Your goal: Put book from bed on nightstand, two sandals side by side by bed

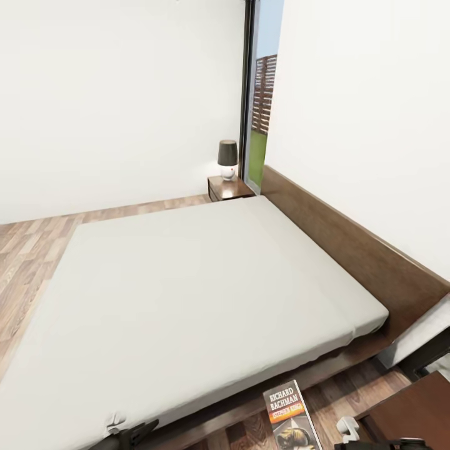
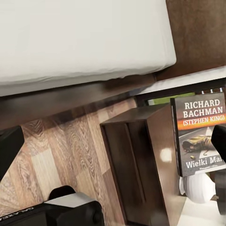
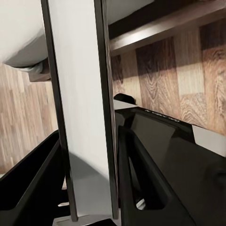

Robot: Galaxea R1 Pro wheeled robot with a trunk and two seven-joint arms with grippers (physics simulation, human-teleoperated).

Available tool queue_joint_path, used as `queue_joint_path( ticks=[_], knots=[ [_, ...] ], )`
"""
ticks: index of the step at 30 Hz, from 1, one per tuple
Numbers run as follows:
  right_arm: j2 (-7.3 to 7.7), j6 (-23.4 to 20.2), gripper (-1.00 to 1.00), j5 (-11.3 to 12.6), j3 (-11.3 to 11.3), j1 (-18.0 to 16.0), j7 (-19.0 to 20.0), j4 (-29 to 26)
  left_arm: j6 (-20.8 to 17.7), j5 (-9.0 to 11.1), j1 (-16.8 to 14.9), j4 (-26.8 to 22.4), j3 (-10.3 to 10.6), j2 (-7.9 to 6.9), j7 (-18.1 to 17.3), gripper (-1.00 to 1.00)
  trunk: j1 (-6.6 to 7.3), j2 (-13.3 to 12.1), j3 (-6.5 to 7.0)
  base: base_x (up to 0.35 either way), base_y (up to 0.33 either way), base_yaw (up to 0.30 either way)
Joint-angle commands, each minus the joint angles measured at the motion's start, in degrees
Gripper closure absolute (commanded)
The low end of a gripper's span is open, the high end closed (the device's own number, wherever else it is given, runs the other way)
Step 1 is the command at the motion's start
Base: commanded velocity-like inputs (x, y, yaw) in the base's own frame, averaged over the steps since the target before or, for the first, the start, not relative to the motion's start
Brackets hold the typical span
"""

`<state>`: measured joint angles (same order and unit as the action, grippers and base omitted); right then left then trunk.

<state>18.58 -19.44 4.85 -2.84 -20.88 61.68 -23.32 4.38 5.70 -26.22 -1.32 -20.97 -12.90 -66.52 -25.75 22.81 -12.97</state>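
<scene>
Book sits clamped edge-on between our right gripper fingers; next we carry it onto the nightstand.

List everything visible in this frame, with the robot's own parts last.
bed: 1, grey mattress, brown frame and headboard, mid-room
far nightstand: 1, dark brown, beyond the bed by the window
near nightstand: 1, dark brown, beside the bed close to the robot
lamp: 1, dark shade, white base, on the far nightstand
window: 1, narrow, tall, in the corner
floor: wood planks, brown
book: 1, dark with an orange band, held upright above the floor beside the bed
right gripper: black fingers shut on the book
left gripper: black fingers open, empty, over the floor by the near nightstand
</scene>
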Motion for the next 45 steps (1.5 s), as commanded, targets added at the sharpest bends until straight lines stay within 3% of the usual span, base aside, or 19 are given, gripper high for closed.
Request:
queue_joint_path(
  ticks=[1, 45],
  knots=[
    [0.06, -0.51, 1.00, 0.52, -0.29, -0.03, 0.02, -0.02, 0.45, 0.54, -0.06, 0.09, 0.49, -0.02, -0.11, -1.00, -0.03, 0.11, -0.06, 0.000, 0.000, 0.000],
    [0.41, -0.51, 1.00, 0.59, -0.24, -0.04, 0.21, 0.08, 0.51, 0.57, -0.06, 0.09, 0.49, -0.02, -0.02, -1.00, -0.03, 0.11, 3.93, 0.000, 0.000, 0.000]
  ],
)
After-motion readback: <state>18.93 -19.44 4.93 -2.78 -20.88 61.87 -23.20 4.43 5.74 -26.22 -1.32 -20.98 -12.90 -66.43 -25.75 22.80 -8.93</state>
